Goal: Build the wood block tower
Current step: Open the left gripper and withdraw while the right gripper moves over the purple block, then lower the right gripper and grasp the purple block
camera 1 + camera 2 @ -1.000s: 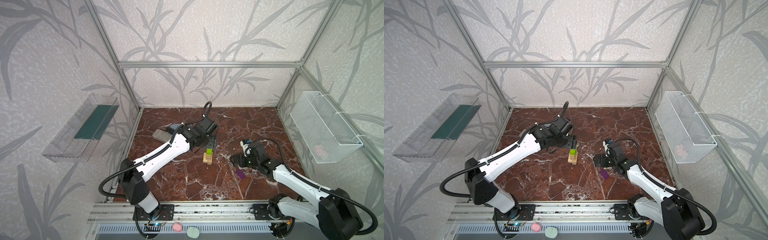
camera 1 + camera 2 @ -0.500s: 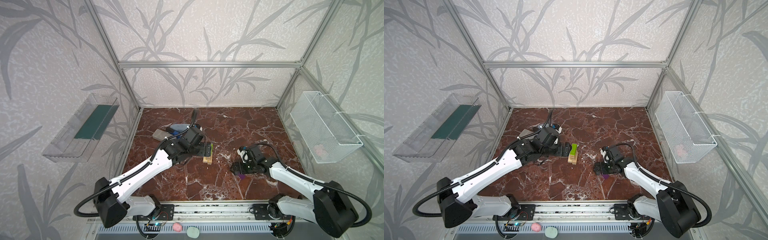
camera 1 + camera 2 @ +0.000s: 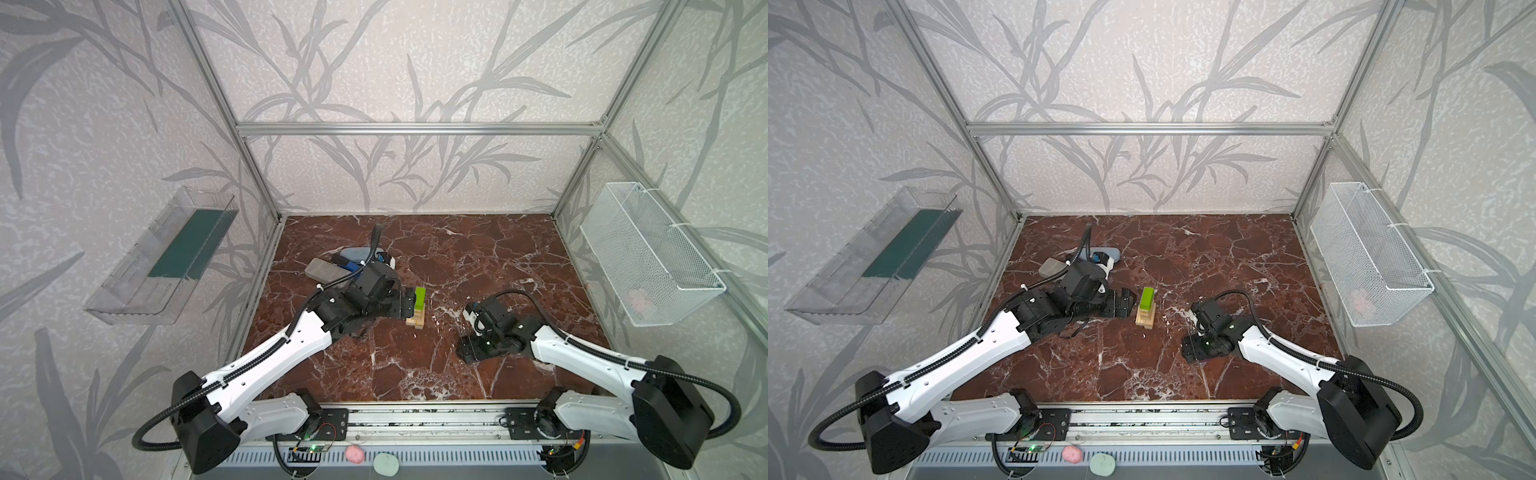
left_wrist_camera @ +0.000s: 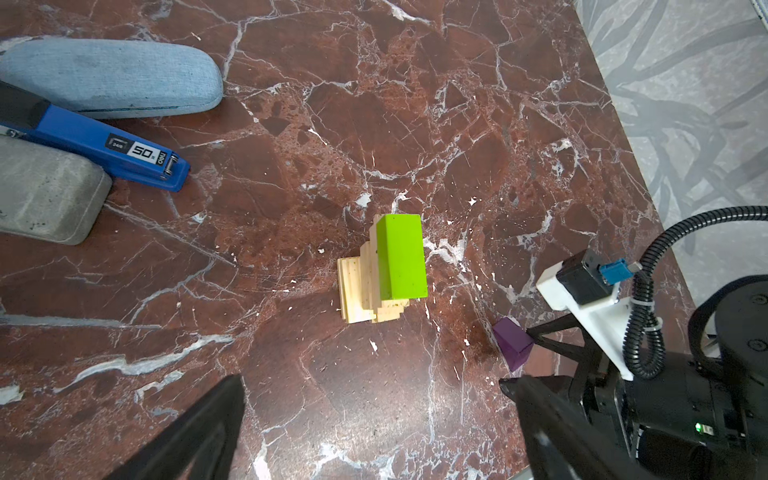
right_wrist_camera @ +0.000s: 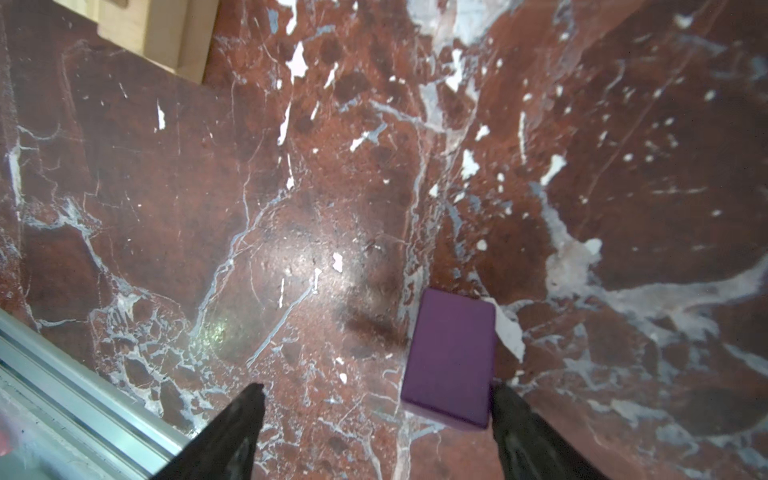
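The tower (image 3: pixel 417 318) (image 3: pixel 1145 318) (image 4: pixel 361 286) is a small stack of pale wood blocks in crossed layers near the middle of the marble floor. A lime-green brick (image 3: pixel 420 298) (image 3: pixel 1147 299) (image 4: pixel 401 262) lies on top of it. My left gripper (image 3: pixel 407 305) (image 3: pixel 1126 303) (image 4: pixel 374 382) stands open just left of the tower, holding nothing. A purple brick (image 4: pixel 513 343) (image 5: pixel 451 357) lies flat on the floor, right of the tower. My right gripper (image 3: pixel 467 351) (image 3: pixel 1190 351) (image 5: pixel 376 388) is low over it and open. The brick rests against one finger, with a wide gap to the other. Both top views hide the purple brick.
A blue stapler (image 4: pixel 104 145), a blue-grey case (image 4: pixel 112 77) and a grey case (image 4: pixel 45 191) (image 3: pixel 326 268) lie behind my left arm. A wire basket (image 3: pixel 648 253) hangs on the right wall and a clear tray (image 3: pixel 162 257) on the left wall. An aluminium rail (image 5: pixel 83 415) runs along the front edge.
My left gripper has opened and drawn back left from above the tower, leaving the green brick on top. My right gripper has dropped around the purple brick and its jaws have narrowed.
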`<action>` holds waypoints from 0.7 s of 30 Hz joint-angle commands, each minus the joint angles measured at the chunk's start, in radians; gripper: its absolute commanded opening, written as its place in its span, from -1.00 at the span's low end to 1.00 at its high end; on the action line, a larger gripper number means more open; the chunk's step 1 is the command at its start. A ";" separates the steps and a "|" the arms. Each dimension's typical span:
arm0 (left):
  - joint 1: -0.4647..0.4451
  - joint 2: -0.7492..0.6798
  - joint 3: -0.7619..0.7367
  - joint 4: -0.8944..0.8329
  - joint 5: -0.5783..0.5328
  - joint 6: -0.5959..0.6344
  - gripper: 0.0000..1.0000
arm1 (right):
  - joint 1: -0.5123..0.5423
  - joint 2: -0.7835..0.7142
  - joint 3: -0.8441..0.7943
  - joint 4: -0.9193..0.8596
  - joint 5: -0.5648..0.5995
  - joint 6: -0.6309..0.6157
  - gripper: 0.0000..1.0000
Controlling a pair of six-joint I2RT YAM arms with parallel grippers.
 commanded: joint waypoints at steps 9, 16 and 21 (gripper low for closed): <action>0.010 -0.087 -0.071 0.060 -0.032 -0.008 0.99 | 0.003 0.044 0.108 -0.137 0.136 0.045 0.73; 0.015 -0.104 -0.094 0.082 -0.035 -0.029 0.99 | 0.032 0.127 0.134 -0.144 0.167 0.111 0.60; 0.014 -0.109 -0.116 0.114 0.003 -0.026 0.99 | 0.055 0.175 0.132 -0.145 0.185 0.131 0.53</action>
